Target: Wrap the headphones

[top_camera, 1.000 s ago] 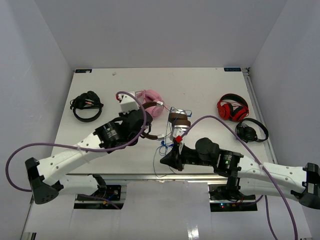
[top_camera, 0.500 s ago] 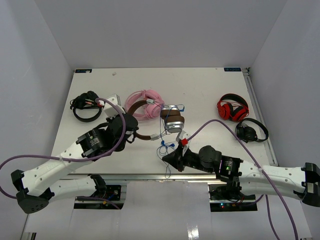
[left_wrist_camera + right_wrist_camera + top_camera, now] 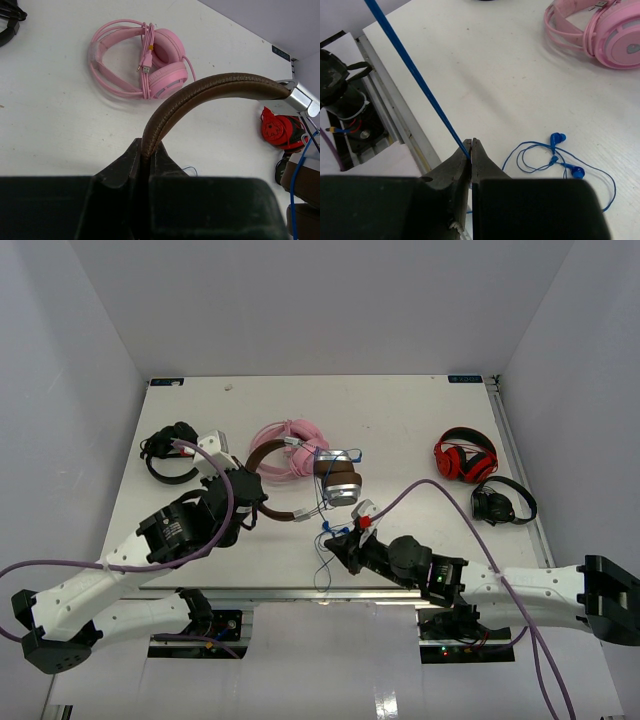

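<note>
The headphones have a brown headband and silver-grey ear cups and are held in the middle of the table, just right of the pink set. My left gripper is shut on the headband, which arcs up out of the jaws toward a silver bracket. A thin blue cord runs taut from the top left down into my right gripper, which is shut on it near the table's front edge. Loose loops of the cord with small blue bits lie on the table beside the right gripper.
Pink headphones lie just behind the brown ones. Red-and-black headphones and a black set sit at the right, another black set at the left. The table's front rail is close to the right gripper.
My left gripper has drawn back to the left, pulling the headband and ear cups left with it. The right gripper has shifted slightly forward onto the table, still gripping the cord.
</note>
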`<state>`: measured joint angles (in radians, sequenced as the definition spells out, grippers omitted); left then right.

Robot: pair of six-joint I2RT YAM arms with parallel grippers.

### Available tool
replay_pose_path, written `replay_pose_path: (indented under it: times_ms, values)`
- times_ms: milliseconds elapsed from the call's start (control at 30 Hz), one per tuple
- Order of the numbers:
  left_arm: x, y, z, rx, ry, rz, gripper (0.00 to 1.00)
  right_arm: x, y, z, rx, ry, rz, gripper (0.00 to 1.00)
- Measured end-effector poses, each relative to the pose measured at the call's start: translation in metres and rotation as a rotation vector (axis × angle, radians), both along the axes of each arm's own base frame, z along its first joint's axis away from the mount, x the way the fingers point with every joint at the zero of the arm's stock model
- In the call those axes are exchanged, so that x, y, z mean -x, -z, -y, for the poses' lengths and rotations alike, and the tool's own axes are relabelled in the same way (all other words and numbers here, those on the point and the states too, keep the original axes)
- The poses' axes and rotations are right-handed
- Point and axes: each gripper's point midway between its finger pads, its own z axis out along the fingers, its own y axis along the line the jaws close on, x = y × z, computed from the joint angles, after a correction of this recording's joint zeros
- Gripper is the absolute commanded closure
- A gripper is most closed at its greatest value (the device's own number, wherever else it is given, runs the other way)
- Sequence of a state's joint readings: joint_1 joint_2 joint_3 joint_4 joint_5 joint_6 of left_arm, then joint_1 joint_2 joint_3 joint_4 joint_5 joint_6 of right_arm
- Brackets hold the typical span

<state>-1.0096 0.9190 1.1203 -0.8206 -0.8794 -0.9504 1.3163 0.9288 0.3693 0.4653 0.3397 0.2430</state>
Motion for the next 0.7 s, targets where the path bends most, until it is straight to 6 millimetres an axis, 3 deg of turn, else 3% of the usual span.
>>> replay_pose_path:
  times_ms: [400,700]
  values:
    - [0.005,0.0,0.001,0.018,0.026,-0.012,1.0,-0.01,0.002,-0.012,-0.059,0.0,0.143,0.89]
    - [0.004,-0.013,0.009,0.128,0.032,0.013,1.0,-0.011,0.036,-0.03,0.007,-0.039,0.164,0.82]
